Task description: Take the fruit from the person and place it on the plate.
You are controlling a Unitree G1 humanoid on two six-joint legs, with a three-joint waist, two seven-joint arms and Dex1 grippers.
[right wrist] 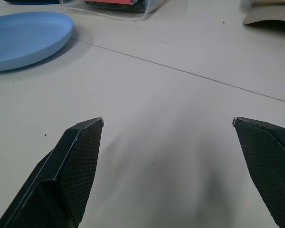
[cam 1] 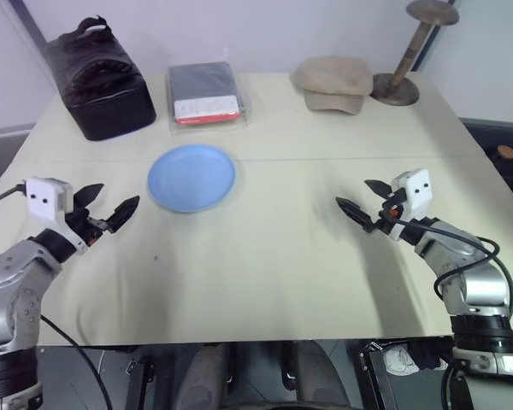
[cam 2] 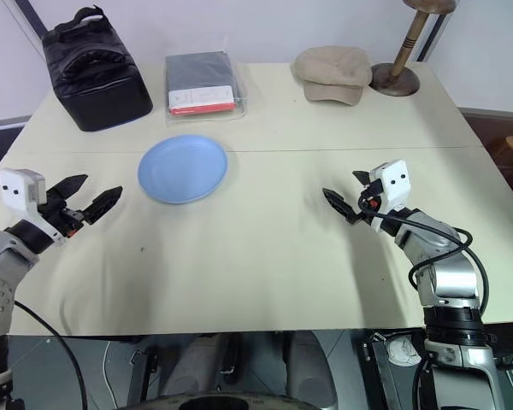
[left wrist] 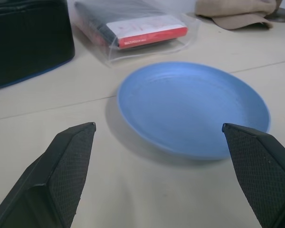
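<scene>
I see both my left end effector (cam 1: 109, 205) and right end effector (cam 1: 363, 198) spread open, holding nothing, flanking the light blue plate (cam 1: 191, 177) on the surface (cam 1: 274, 265).

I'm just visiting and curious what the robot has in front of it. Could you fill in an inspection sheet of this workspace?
Surface: cream table, bare in front.
Job's things: light blue plate, nothing on it.
Clutter: black bag, clear-wrapped package, tan cap, wooden stand along the far edge.
Grippers: left gripper and right gripper open, holding nothing, above the table.
Cables: black cable on the right arm.
Surroundings: pale wall behind.
</scene>
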